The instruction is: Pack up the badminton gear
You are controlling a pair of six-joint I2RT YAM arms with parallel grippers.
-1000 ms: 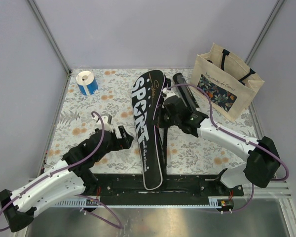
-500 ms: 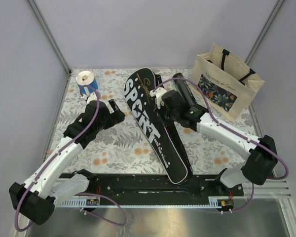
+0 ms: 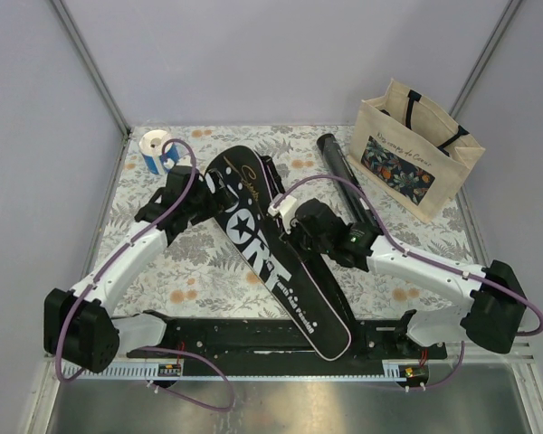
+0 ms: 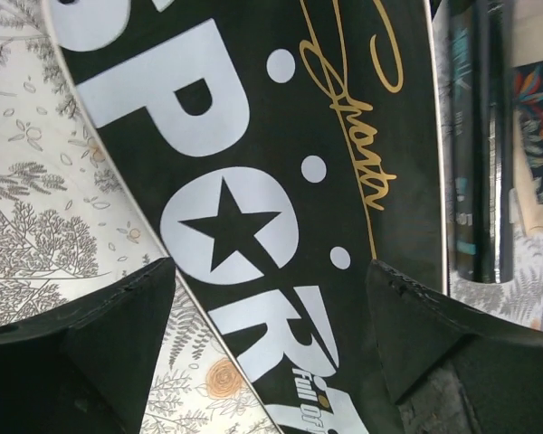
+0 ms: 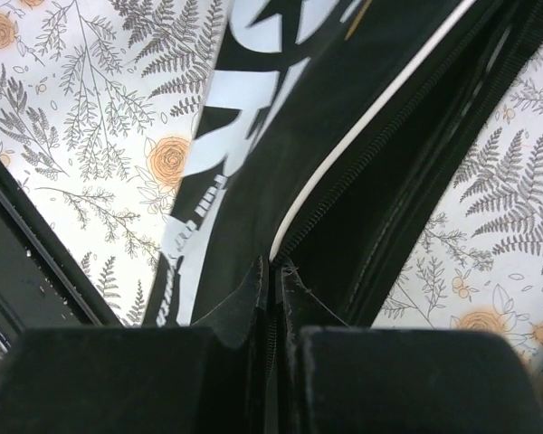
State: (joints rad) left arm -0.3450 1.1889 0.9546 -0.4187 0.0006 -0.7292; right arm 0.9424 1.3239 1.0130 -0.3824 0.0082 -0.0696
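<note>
The black racket case lettered SPORT (image 3: 262, 244) lies diagonally, head at the far left, narrow end near the front right. My right gripper (image 3: 291, 228) is shut on the case's zipper edge (image 5: 273, 271) along its right side; the case (image 5: 271, 136) crosses the middle of that view. My left gripper (image 3: 210, 192) is open just over the case's head, with the lettered case (image 4: 253, 208) between its fingers (image 4: 100, 344). The long black tube (image 3: 346, 179) lies beside the case on the right and also shows in the left wrist view (image 4: 475, 145). No rackets or shuttlecocks are in view.
The beige tote bag (image 3: 418, 149) stands at the far right and shows in the left wrist view (image 4: 538, 117). The blue-and-white tape roll (image 3: 157, 150) stands at the far left corner. The black base rail (image 3: 253, 336) runs along the near edge of the floral table (image 3: 190, 262).
The case has swung: head to the left, narrow end to the right, uncovering the tube. My left gripper moved farther back to the case's head. My right gripper moved nearer with the edge.
</note>
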